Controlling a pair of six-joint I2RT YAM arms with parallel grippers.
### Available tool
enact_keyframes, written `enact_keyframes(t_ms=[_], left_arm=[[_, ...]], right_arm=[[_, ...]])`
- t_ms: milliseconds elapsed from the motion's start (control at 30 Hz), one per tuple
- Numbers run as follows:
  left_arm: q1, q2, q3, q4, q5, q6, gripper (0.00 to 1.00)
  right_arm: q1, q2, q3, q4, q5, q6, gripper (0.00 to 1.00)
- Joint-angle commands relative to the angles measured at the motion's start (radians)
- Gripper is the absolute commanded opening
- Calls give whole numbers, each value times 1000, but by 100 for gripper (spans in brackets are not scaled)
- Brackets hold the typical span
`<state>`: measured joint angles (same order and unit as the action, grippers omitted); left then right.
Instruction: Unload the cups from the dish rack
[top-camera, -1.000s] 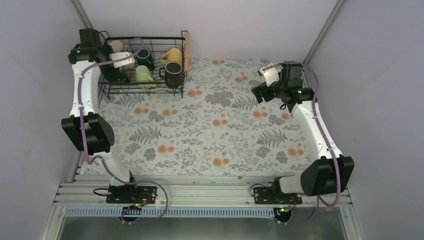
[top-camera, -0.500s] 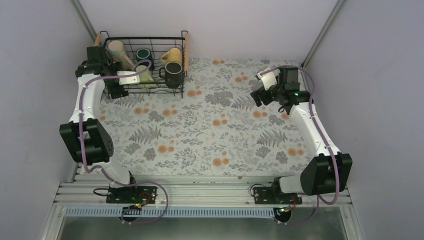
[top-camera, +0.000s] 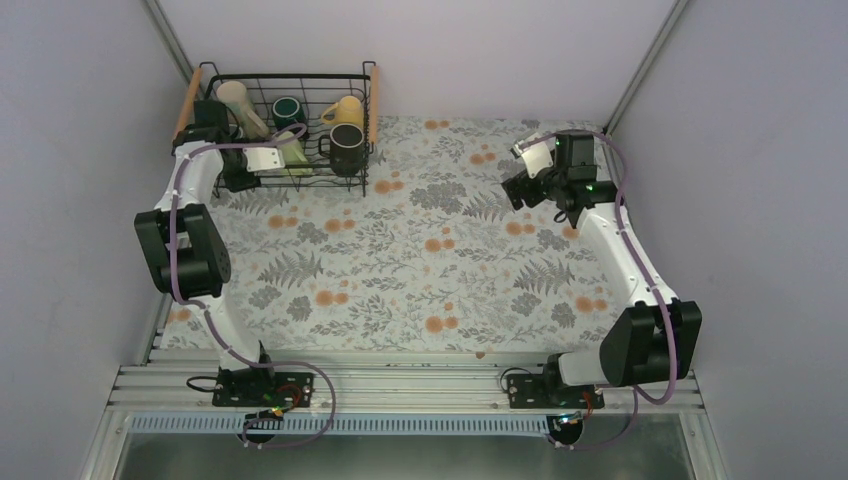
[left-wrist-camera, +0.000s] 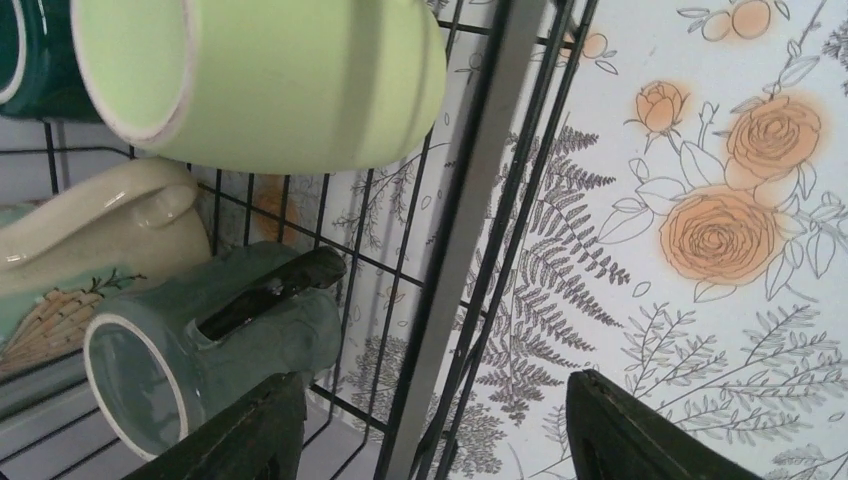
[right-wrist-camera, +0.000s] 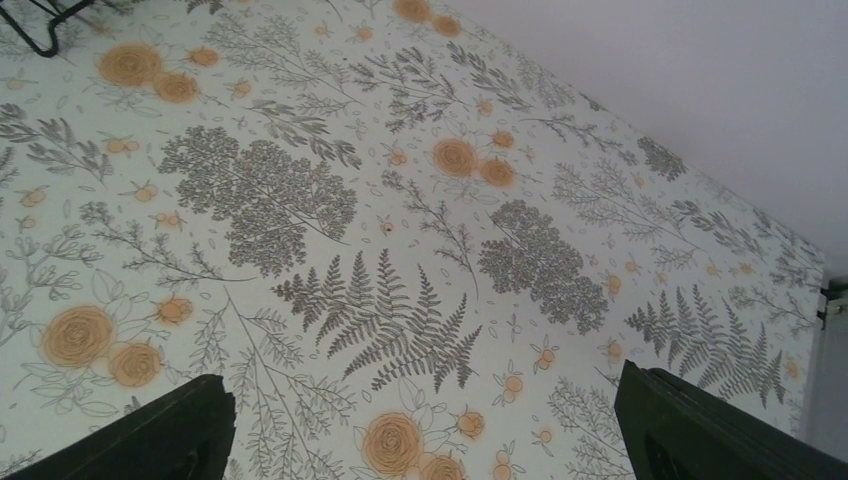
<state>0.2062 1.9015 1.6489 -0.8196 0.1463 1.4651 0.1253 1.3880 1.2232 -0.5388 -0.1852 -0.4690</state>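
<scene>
The right claw (right-wrist-camera: 430, 440) hangs open over the desk (top-camera: 420, 270). In the far left corner the left claw (left-wrist-camera: 435, 410), jaws apart, straddles a wall of the dish rack (left-wrist-camera: 475, 190), one finger inside beside the grey-green mug (left-wrist-camera: 290, 345) lying on its side. Better to clear the wire first, then pinch that mug's rim squarely; the pale green mug (left-wrist-camera: 260, 80) crowds just beyond.

From above, the left arm (top-camera: 190, 175) covers the near left corner of the dish rack (top-camera: 300, 76), so the grey-green cup (left-wrist-camera: 200, 340) is out of sight there. At the left wrist, the pale green cup (left-wrist-camera: 270, 80) is cut off at the top, and the dark teal cup (left-wrist-camera: 20, 50) and cream cup (left-wrist-camera: 90, 235) at the left. The right wrist sees only a corner wire of the rack, far left.
</scene>
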Motion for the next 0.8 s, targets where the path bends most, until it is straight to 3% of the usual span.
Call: enact_keyframes(t_ms=[0,67,233,300,367,400,767], left_arm=[[-20,-14,-21,6,-37,3,63],[-22,-28,-39,10,-48,11,61],[-22,-48,-49,-19,-53,25,44],[-22,-42,-38,-46,-60,28,32],[-24,-30,-21,-77,-77,30,9],[-24,-24,-9,-93,-80,25,3],[-41,-148,-109,-126,-57,63,2]], right_arm=[[13,-5,-21,50,48,2,96],[13,-12,-18,50,48,3,94],[13,-9,-10,44,30,8,79],[13,-5,-8,44,26,12,72],[13,-4,-9,46,25,19,71],[13,-6,-9,46,22,23,71],[13,-40,-4,28,27,21,75]])
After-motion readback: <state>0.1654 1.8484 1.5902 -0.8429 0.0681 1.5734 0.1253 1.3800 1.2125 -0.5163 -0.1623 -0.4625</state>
